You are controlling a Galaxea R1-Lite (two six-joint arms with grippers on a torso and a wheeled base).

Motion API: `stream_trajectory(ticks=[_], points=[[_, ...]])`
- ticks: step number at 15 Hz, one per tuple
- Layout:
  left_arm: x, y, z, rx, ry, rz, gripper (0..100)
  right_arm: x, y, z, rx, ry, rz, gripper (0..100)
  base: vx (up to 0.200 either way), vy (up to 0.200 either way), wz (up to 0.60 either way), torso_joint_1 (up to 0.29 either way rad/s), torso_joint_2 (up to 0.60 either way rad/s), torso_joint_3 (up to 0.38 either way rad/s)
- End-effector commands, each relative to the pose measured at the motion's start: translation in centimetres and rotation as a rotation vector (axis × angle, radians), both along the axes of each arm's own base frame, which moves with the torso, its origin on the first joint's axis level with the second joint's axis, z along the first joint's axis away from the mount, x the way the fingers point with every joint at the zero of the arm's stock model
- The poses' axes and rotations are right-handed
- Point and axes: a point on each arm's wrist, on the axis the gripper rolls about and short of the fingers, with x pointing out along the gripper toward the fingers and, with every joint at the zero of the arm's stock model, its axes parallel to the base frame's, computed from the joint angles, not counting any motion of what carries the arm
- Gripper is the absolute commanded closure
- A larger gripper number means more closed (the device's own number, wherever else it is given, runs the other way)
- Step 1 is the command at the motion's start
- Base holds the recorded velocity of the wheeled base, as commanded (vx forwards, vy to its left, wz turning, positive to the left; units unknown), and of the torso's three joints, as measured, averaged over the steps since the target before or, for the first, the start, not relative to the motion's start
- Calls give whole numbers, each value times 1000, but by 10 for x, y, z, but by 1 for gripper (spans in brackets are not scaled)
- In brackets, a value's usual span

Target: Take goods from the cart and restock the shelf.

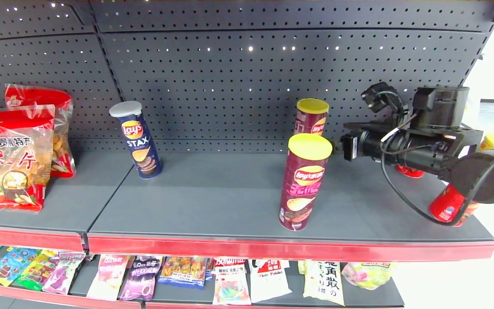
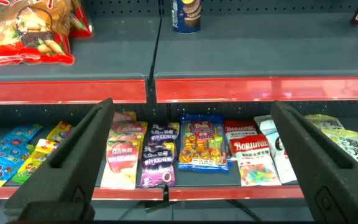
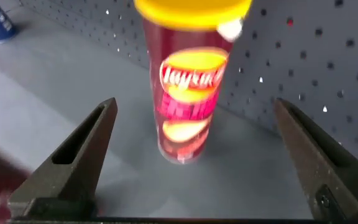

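Note:
Two maroon chip cans with yellow lids stand upright on the upper shelf (image 1: pixel 212 193). One can is near the front edge (image 1: pixel 305 184); the other can stands at the pegboard (image 1: pixel 311 116). My right gripper (image 3: pixel 194 106) is open, level with the shelf, and the rear maroon can (image 3: pixel 188 93) sits ahead between its fingers (image 3: pixel 79 155) without touching them. The right arm (image 1: pixel 418 146) comes in from the shelf's right end. My left gripper (image 2: pixel 192 104) is open and empty, facing the lower shelf of snack bags (image 2: pixel 197 143).
A blue chip can (image 1: pixel 137 139) stands upright at the back left. Red snack bags (image 1: pixel 19 154) lean at the far left. Red cans (image 1: pixel 450 206) stand partly hidden by my right arm at the shelf's right end. Candy bags (image 1: pixel 230 279) fill the lower shelf.

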Motion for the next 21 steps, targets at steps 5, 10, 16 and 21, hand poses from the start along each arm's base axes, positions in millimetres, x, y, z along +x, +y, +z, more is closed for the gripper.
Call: stream_trajectory(ticks=[5,10,16,21], points=[[0,0,0,0,0,0,0,-68,-21,-15,-27,77,-10,0,0,0,0,0,0,0],[0,0,0,0,0,0,0,-123,-34,-32,-49,124,3,0,0,0,0,0,0,0],[0,0,0,0,0,0,0,-245,-85,-66,-40,73,-89,0,0,0,0,0,0,0],[0,0,0,0,0,0,0,-351,-99,-102,-71,-86,-482,0,0,0,0,0,0,0]])
